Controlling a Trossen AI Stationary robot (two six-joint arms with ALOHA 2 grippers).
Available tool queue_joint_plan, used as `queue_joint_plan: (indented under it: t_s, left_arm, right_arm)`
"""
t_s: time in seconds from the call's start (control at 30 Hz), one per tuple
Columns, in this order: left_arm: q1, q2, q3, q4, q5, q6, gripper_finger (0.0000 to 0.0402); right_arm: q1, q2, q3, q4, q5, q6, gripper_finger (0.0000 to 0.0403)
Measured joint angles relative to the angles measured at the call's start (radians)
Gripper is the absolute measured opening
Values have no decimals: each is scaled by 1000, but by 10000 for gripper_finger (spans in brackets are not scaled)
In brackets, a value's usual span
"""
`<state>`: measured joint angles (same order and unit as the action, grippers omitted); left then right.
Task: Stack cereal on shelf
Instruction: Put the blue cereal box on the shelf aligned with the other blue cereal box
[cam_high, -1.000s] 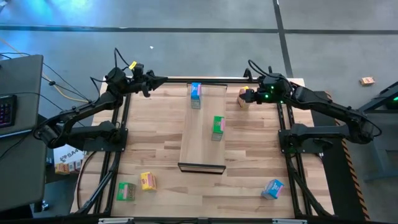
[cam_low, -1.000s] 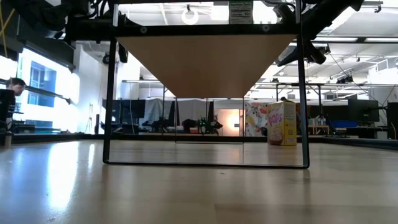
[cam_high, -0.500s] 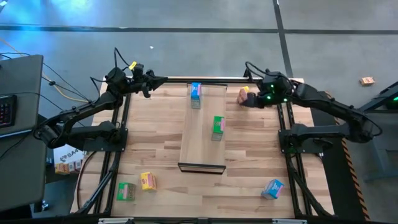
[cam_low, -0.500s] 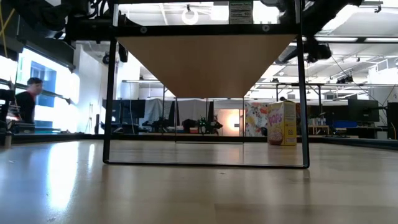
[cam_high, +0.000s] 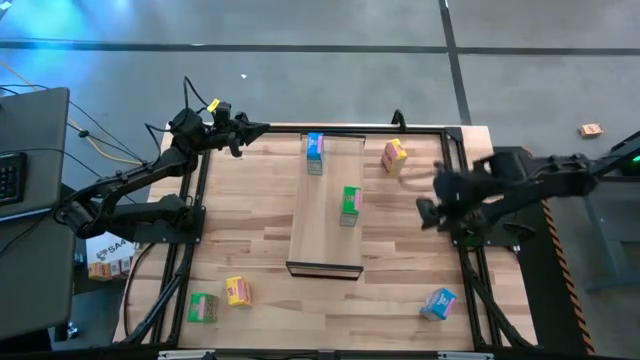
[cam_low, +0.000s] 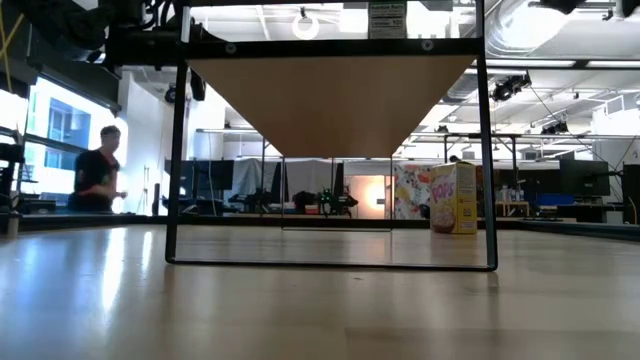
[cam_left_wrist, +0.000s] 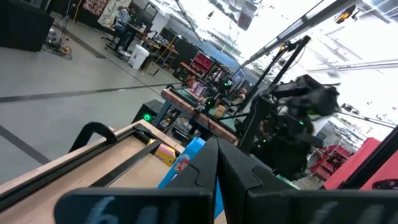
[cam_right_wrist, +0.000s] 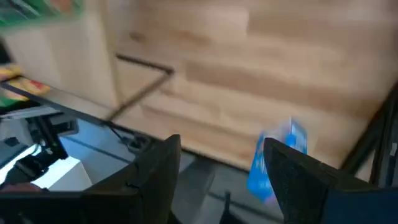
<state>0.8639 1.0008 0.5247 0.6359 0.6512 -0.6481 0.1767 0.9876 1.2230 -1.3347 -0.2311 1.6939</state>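
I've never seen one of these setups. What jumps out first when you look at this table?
The raised light-wood shelf down the table's middle, with a blue cereal box and a green cereal box standing on it. The other little boxes sit scattered on the tabletop around it. Two dark arms flank it: the right claw hangs open and empty beside the shelf, while the left claw waits shut at the far left corner.

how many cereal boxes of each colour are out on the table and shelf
blue cereal boxes: 2
green cereal boxes: 2
yellow-orange cereal boxes: 2
total: 6
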Motion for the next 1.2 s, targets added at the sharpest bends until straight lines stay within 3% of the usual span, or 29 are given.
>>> queue_joint_plan:
  t_s: [0.23,0.43,0.6,0.83,1.2]
  left_arm:
    - [0,0,0,-3,0,6,0]
    - [0,0,0,-3,14,6,0]
    - [0,0,0,-3,16,6,0]
    - [0,0,0,-3,17,6,0]
    - [0,0,0,-3,16,-26,0]
  right_arm:
    - [349,127,-2,47,-2,475,225]
    - [522,258,-2,155,-46,673,225]
    - [575,341,-3,208,-116,707,225]
    - [633,391,-3,200,-123,711,225]
    - [673,442,-3,193,-6,724,225]
